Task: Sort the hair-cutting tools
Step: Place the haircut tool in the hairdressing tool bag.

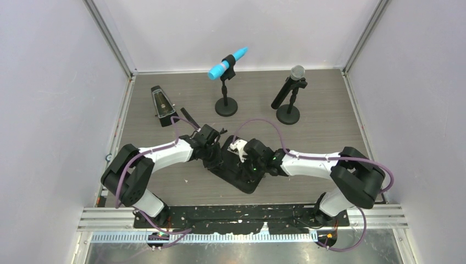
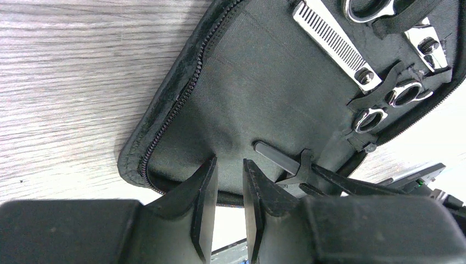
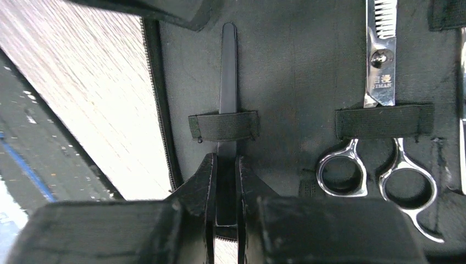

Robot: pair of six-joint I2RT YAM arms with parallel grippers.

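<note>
Clip (image 3: 227, 82), thin and black, sits under strap (image 3: 224, 126).

Our grey wood-grain table (image 1: 329, 110), with open black zip case (image 2: 258, 82), metronome (image 1: 162, 104), blue-microphone stand (image 1: 226, 106) and black-microphone stand (image 1: 288, 114) upon it.

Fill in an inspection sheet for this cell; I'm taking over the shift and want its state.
Surface: grey wood-grain table.
Job's things: toothed scissors, second scissors and hair clip sit under elastic straps in the open case.
Clutter: metronome, blue microphone and black microphone, both on stands.
Grippers: right gripper shut on the hair clip; left gripper mostly shut at the case's edge.
Cables: purple cables loop freely, no snag seen.
Surroundings: white walls, metal frame; nothing else seen.
</note>
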